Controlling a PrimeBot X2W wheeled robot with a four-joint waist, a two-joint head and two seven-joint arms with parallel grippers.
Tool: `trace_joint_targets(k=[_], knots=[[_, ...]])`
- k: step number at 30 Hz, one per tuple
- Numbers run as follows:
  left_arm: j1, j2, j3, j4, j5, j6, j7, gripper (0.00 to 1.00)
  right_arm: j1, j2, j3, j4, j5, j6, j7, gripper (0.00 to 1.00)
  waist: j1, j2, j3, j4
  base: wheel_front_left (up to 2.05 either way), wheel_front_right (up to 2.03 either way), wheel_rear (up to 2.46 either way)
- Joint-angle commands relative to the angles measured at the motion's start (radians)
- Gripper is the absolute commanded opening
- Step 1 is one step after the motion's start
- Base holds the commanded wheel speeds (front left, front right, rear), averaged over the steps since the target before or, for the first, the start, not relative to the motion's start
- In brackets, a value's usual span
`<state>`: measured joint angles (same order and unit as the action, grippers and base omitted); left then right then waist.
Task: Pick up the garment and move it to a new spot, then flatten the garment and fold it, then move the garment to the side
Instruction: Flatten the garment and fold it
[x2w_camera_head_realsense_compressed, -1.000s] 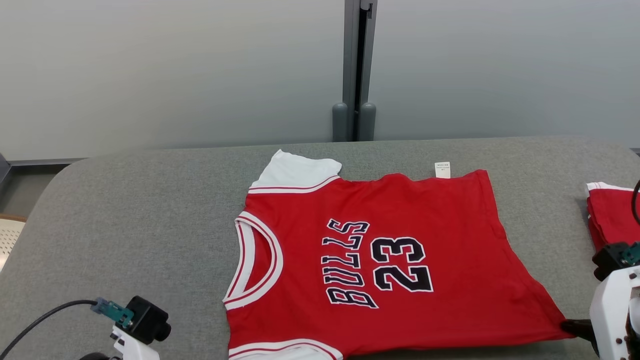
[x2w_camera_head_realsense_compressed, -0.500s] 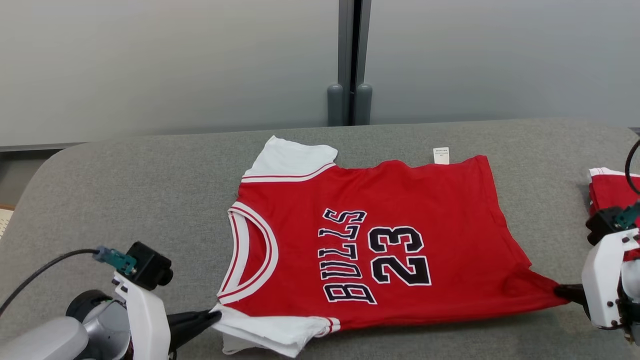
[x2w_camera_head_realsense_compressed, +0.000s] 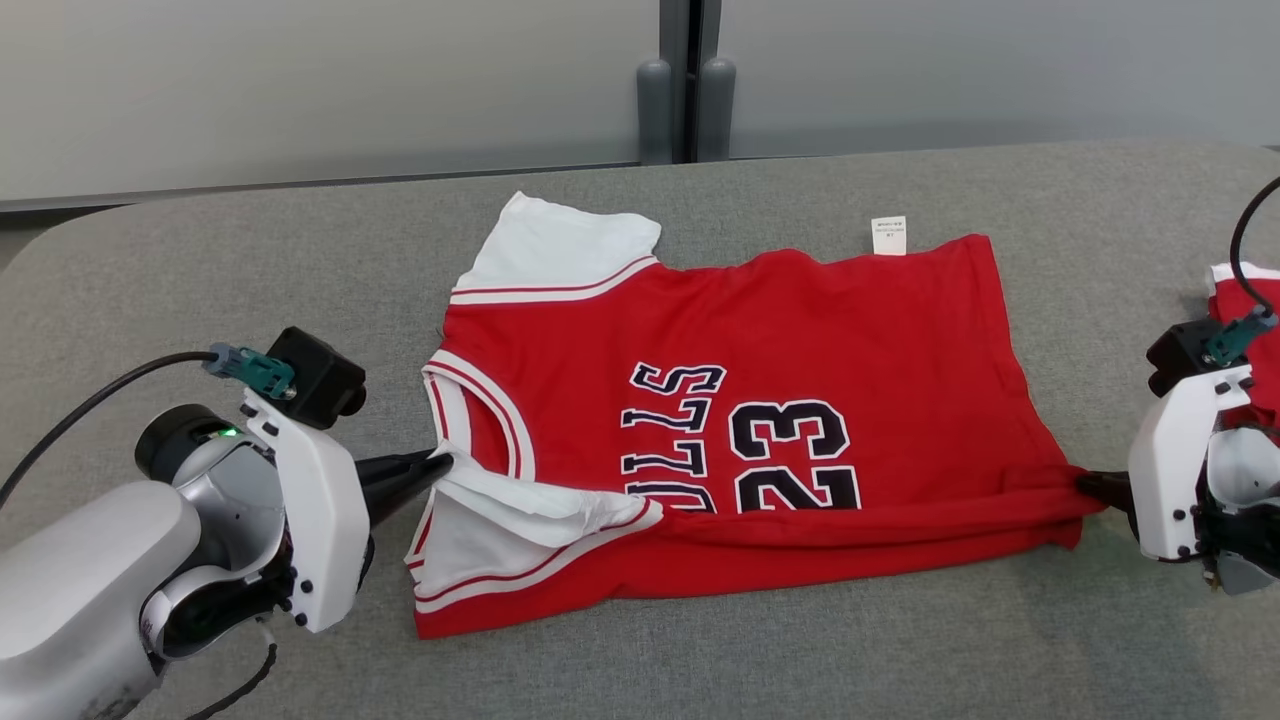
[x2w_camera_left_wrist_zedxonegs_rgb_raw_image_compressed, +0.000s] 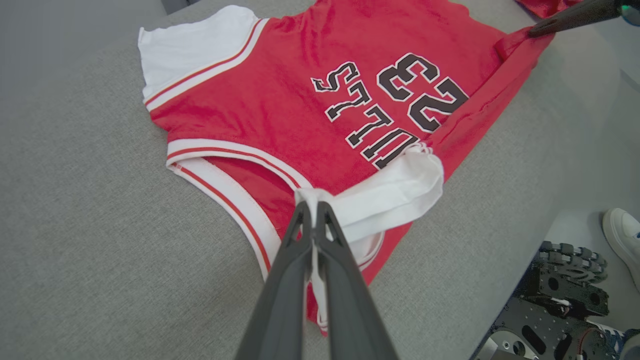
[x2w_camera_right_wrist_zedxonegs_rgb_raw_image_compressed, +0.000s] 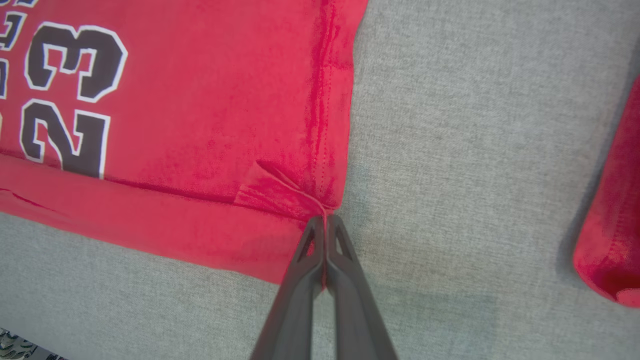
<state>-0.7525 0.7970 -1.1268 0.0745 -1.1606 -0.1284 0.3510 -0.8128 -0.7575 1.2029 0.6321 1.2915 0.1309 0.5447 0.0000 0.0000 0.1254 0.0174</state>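
Garment (x2w_camera_head_realsense_compressed: 760, 330) on table (x2w_camera_head_realsense_compressed: 250, 280), sleeve pinched by left gripper (x2w_camera_head_realsense_compressed: 440, 462), hem corner by right gripper (x2w_camera_head_realsense_compressed: 1085, 483), near edge folded.

Left claw (x2w_camera_left_wrist_zedxonegs_rgb_raw_image_compressed: 313, 206) tight on red jersey's (x2w_camera_left_wrist_zedxonegs_rgb_raw_image_compressed: 280, 100) white sleeve (x2w_camera_left_wrist_zedxonegs_rgb_raw_image_compressed: 385, 197)
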Motion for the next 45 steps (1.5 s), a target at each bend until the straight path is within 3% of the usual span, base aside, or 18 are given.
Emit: trace_joint_targets(k=[1, 18, 19, 20, 21, 22, 23, 24, 25, 29, 32, 35, 36, 39, 42, 45], knots=[[-0.039, -0.014, -0.017, 0.023, 0.015, -0.003, -0.006, 0.00, -0.025, 0.014, -0.004, 0.015, -0.011, 0.000, -0.010, 0.00, 0.0000, 0.0000, 0.027, -0.008, 0.00, 0.00, 0.00], [-0.162, -0.087, -0.108, 0.194, 0.039, -0.002, -0.123, 0.00, -0.091, 0.057, 0.004, 0.070, -0.017, 0.000, -0.072, 0.01, 0.0000, 0.0000, 0.072, -0.018, 0.00, 0.00, 0.00], [-0.163, -0.091, -0.111, 0.201, 0.038, -0.002, -0.130, 0.00, -0.094, 0.062, 0.000, 0.077, -0.021, 0.000, -0.088, 0.81, 0.0000, 0.0000, 0.072, -0.017, 0.00, 0.00, 0.00], [-0.160, -0.095, -0.114, 0.209, 0.033, -0.002, -0.137, 0.00, -0.090, 0.067, -0.005, 0.087, -0.014, 0.000, -0.098, 1.00, 0.0000, 0.0000, 0.072, -0.017, 0.00, 0.00, 0.00], [-0.156, -0.099, -0.117, 0.219, 0.024, -0.002, -0.138, 0.00, -0.087, 0.073, -0.006, 0.089, -0.009, 0.000, -0.106, 1.00, 0.0000, 0.0000, 0.071, -0.016, 0.00, 0.00, 0.00], [-0.151, -0.102, -0.120, 0.227, 0.018, -0.002, -0.137, 0.09, -0.086, 0.077, -0.006, 0.092, -0.006, 0.000, -0.113, 1.00, 0.0000, 0.0000, 0.070, -0.016, 0.00, 0.00, 0.00], [-0.147, -0.104, -0.124, 0.233, 0.014, -0.002, -0.132, 0.38, -0.086, 0.079, -0.005, 0.096, -0.007, 0.000, -0.123, 1.00, 0.0000, 0.0000, 0.068, -0.016, 0.00, 0.00, 0.00], [-0.144, -0.106, -0.126, 0.241, 0.011, -0.002, -0.135, 0.59, -0.086, 0.081, -0.006, 0.102, -0.011, 0.000, -0.137, 1.00, 0.0000, 0.0000, 0.067, -0.015, 0.00, 0.00, 0.00], [-0.142, -0.109, -0.126, 0.251, 0.007, -0.002, -0.143, 1.00, -0.085, 0.083, -0.008, 0.108, -0.012, 0.000, -0.151, 1.00, 0.0000, 0.0000, 0.065, -0.014, 0.00, 0.00, 0.00], [-0.128, -0.128, -0.128, 0.287, -0.005, -0.003, -0.171, 1.00, -0.084, 0.085, -0.012, 0.132, -0.048, 0.000, -0.262, 1.00, 0.0000, 0.0000, 0.050, -0.009, 0.00, 0.00, 0.00], [-0.107, -0.138, -0.127, 0.290, -0.038, -0.003, -0.193, 1.00, -0.101, 0.076, 0.010, 0.134, -0.149, 0.000, -0.438, 1.00, 0.0000, 0.0000, 0.036, -0.007, 0.00, 0.00, 0.00], [-0.094, -0.132, -0.122, 0.308, -0.035, -0.003, -0.243, 1.00, -0.067, 0.087, -0.007, 0.143, -0.153, 0.000, -0.571, 1.00, 0.0000, 0.0000, 0.015, -0.007, 0.00, 0.00, 0.00], [-0.081, -0.138, -0.101, 0.327, -0.031, 0.009, -0.306, 1.00, -0.057, 0.081, -0.011, 0.155, -0.173, 0.000, -0.659, 1.00, 0.0000, 0.0000, -0.001, -0.006, 0.00, 0.00, 0.00], [-0.051, -0.160, -0.044, 0.352, -0.041, 0.053, -0.446, 1.00, -0.031, 0.096, -0.038, 0.176, -0.194, 0.000, -0.777, 1.00, 0.0000, 0.0000, -0.026, -0.007, 0.00, 0.00, 0.00], [0.001, -0.185, 0.035, 0.362, -0.062, 0.109, -0.583, 1.00, -0.003, 0.112, -0.126, 0.170, -0.228, 0.000, -0.809, 1.00, 0.0000, 0.0000, -0.048, -0.011, 0.00, 0.00, 0.00], [0.037, -0.205, 0.099, 0.347, -0.058, 0.137, -0.611, 1.00, 0.027, 0.119, -0.255, 0.121, -0.302, 0.000, -0.811, 1.00, 0.0000, 0.0000, -0.057, -0.013, 0.00, 0.00, 0.00]])
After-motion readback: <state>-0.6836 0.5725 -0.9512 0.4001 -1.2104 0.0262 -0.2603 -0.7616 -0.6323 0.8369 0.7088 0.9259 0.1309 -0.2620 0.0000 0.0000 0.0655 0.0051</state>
